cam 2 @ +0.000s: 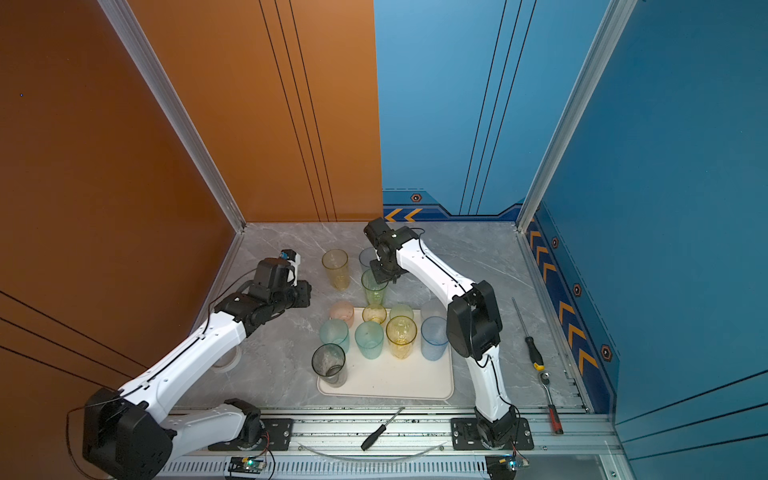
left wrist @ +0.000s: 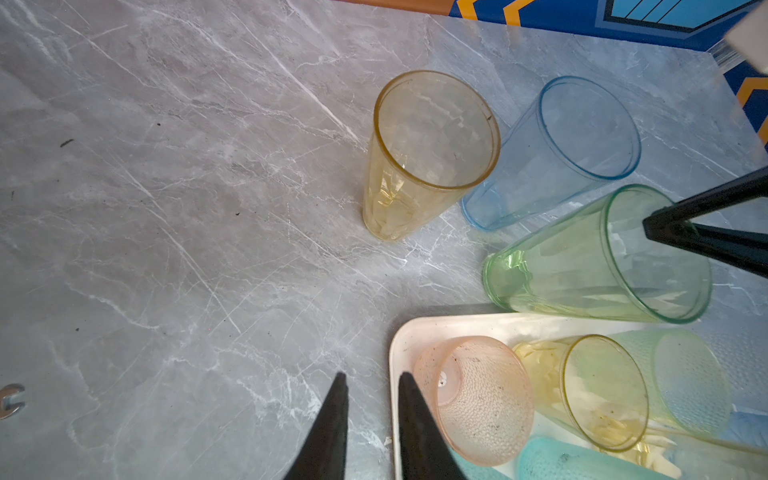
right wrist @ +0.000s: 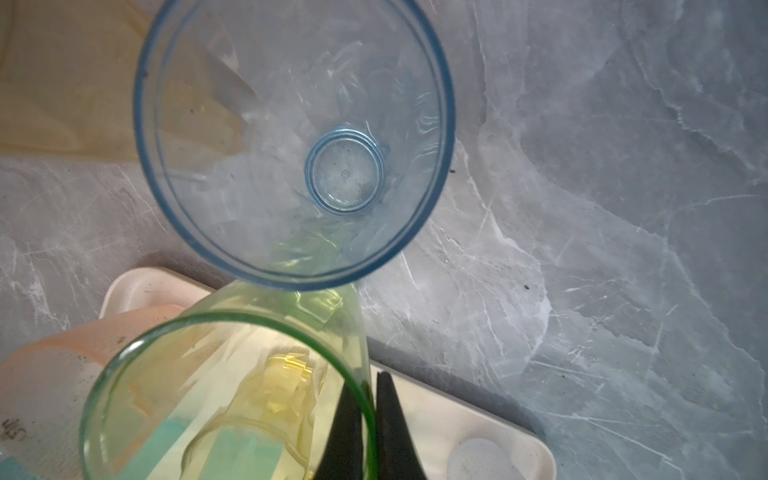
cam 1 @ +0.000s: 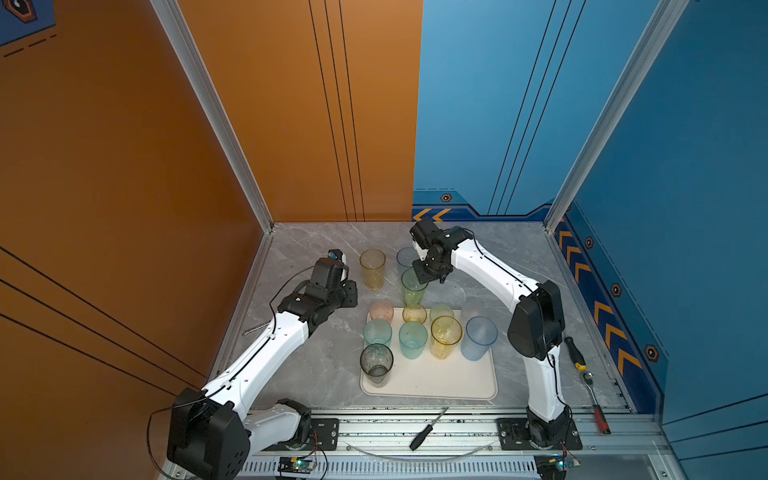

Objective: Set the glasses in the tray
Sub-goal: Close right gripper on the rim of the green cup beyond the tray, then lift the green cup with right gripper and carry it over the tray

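Note:
The cream tray (cam 1: 453,382) holds several glasses, among them a smoke grey one (cam 1: 376,363), a tall yellow one (cam 1: 446,336) and a blue one (cam 1: 480,337). Just beyond the tray's far edge is a tall green glass (cam 1: 412,289). My right gripper (right wrist: 370,399) is shut on its rim (right wrist: 357,386), one finger inside and one outside. I cannot tell whether its base touches the table. A blue glass (right wrist: 291,141) and a tall yellow glass (cam 1: 372,269) stand on the table behind it. My left gripper (left wrist: 372,378) hovers by the tray's far left corner, slightly open and holding nothing.
A yellow-handled screwdriver (cam 1: 575,353) and a ratchet (cam 1: 596,403) lie at the right edge. A black screwdriver (cam 1: 428,430) rests on the front rail. A small wrench (cam 1: 255,328) lies at the left edge. Walls close in the back and both sides.

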Controlling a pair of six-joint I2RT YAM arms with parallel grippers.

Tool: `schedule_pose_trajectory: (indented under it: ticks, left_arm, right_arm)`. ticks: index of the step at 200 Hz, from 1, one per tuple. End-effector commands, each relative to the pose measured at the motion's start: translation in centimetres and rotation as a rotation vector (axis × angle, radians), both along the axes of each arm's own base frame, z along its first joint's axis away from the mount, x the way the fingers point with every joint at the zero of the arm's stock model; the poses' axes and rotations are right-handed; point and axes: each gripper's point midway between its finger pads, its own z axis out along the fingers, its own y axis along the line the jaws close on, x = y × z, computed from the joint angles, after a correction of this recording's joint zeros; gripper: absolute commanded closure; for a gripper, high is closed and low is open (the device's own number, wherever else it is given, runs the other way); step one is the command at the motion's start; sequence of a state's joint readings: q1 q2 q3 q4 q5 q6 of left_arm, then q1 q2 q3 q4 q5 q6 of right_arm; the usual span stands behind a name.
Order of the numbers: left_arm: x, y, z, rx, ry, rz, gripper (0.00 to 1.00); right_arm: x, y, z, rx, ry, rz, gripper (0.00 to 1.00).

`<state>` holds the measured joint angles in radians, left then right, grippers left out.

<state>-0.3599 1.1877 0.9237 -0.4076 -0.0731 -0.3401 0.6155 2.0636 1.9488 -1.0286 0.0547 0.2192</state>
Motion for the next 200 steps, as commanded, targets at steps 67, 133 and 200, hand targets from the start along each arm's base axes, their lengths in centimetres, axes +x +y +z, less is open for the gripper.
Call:
schedule_pose_trajectory:
  ticks: [67, 133, 200]
  left_arm:
    - [-0.6, 1.1, -1.9, 0.047, 0.032, 0.015, 0.76]
    - [-0.6, 1.3, -1.3, 0.052, 0.017, 0.016, 0.76]
    - [0.3, 1.0, 0.6, 0.059, -0.004, 0.001, 0.76]
  right_arm:
    - [-2.3, -4.9, 9.8, 0.053, -0.281, -0.058, 1.00]
    - [-8.0, -9.4, 19.0, 0.204, -0.526, -0.043, 1.00]
    - [-19.0, -6.6, 21.8, 0.426, -0.442, 0.276, 1.00]
